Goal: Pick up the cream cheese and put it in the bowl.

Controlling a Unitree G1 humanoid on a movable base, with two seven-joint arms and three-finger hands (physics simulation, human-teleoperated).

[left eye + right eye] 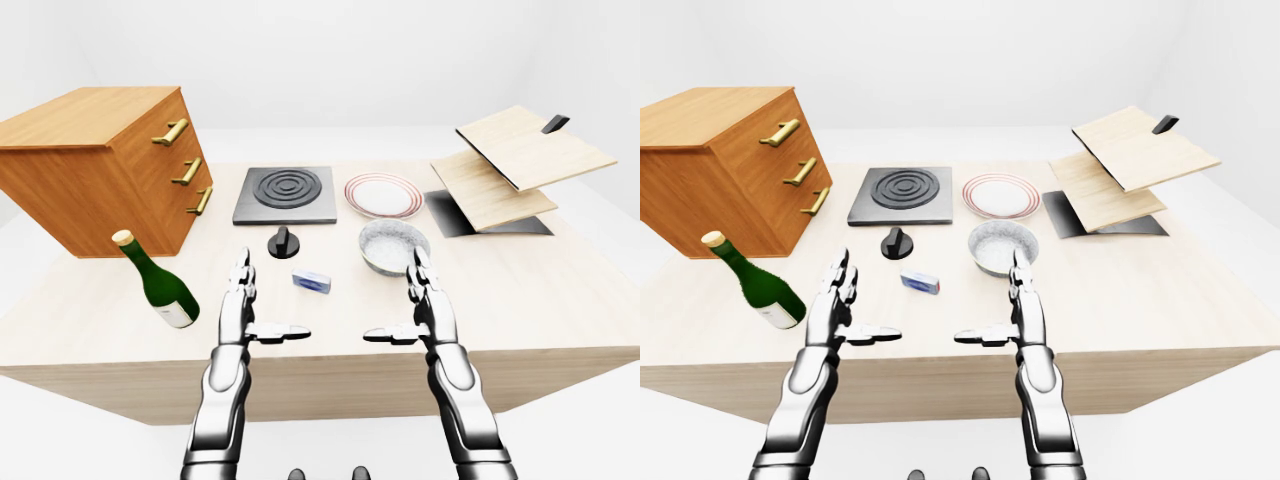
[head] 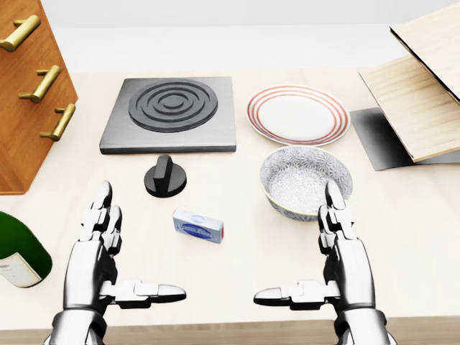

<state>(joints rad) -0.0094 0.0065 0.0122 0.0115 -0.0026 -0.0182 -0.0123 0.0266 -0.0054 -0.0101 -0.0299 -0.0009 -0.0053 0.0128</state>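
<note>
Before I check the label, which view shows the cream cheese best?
The head view: the cream cheese looks largest there, with its blue top unobstructed, lying between both hands. The left-eye and right-eye views show it whole too, but smaller.

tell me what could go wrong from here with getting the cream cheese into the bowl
1. The cream cheese lies flat and low on the table; open fingers closing on it could slide it away rather than lift it.
2. The black knob sits just above it in the head view, so a reach by the left hand could knock it.
3. The right hand hovers right by the bowl rim and could bump it on the way over.
</note>
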